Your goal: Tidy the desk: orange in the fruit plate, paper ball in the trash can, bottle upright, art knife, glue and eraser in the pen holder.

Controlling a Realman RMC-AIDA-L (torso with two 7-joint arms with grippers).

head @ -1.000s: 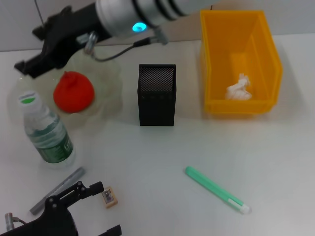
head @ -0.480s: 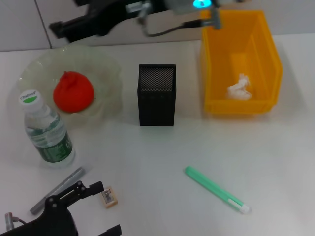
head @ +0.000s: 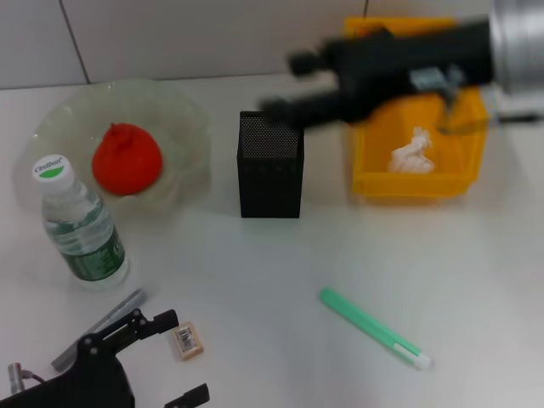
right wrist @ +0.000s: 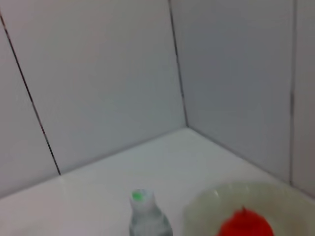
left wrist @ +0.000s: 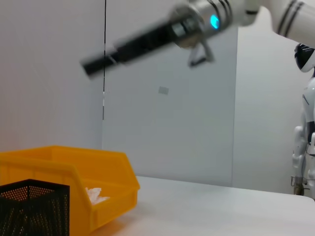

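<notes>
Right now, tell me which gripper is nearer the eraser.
Left. The left gripper sits at the desk's near edge right beside the eraser; the right gripper is far off, above the pen holder.

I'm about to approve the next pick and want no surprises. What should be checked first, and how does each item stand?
1. orange in the fruit plate: ok.
2. paper ball in the trash can: ok.
3. bottle upright: ok.
4. eraser in the pen holder: not ok; it lies on the desk by the left gripper.
5. Green pen-shaped item stowed: not ok, lies on the desk.
6. right gripper free: ok; it hangs above the pen holder.
</notes>
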